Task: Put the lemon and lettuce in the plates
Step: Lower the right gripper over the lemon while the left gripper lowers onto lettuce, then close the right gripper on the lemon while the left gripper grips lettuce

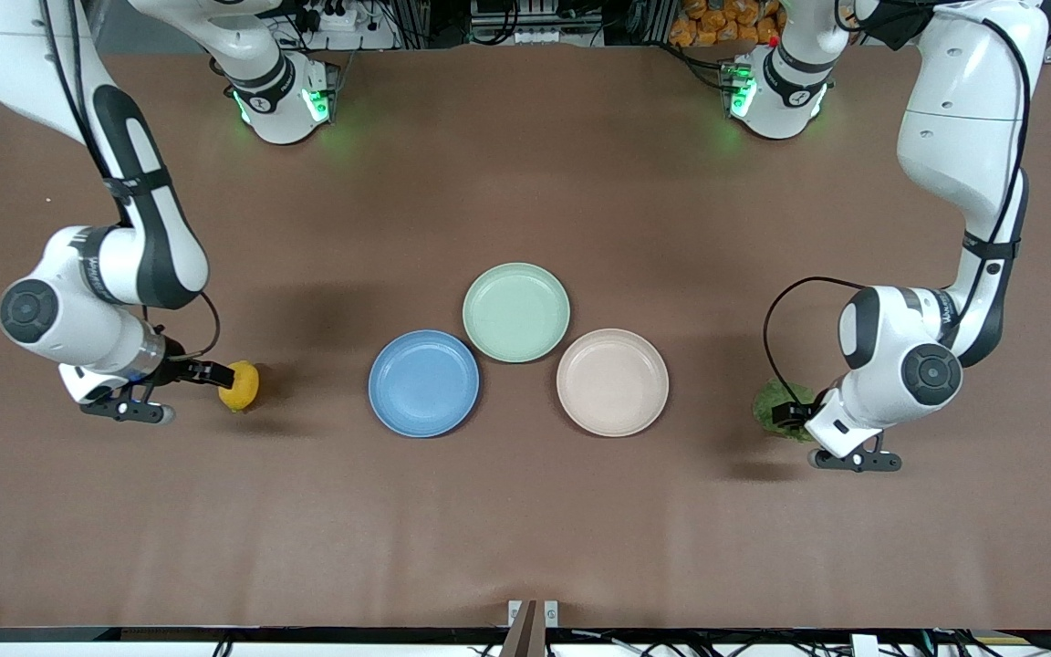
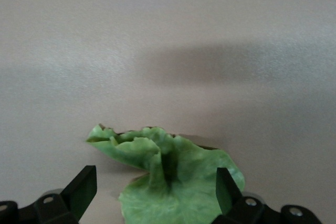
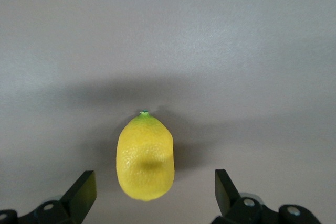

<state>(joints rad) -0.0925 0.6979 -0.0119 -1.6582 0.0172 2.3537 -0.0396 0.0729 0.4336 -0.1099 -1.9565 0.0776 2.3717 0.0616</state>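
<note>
The yellow lemon [image 1: 239, 385] lies on the brown table toward the right arm's end. My right gripper [image 1: 213, 375] is open and still well above the table. In the right wrist view the lemon [image 3: 145, 156] has its near end between the open fingers [image 3: 84, 187], which do not touch it. The green ruffled lettuce [image 1: 774, 407] lies on the table toward the left arm's end. My left gripper [image 1: 796, 415] is open and low over it. In the left wrist view the lettuce [image 2: 184, 187] lies between the fingers [image 2: 224, 182]. The blue plate [image 1: 423, 383] and the cream-white plate [image 1: 612, 381] stand empty mid-table.
A pale mint-green plate [image 1: 515, 311] stands empty, close to the other two and farther from the front camera. Both arm bases stand along the table's edge farthest from that camera.
</note>
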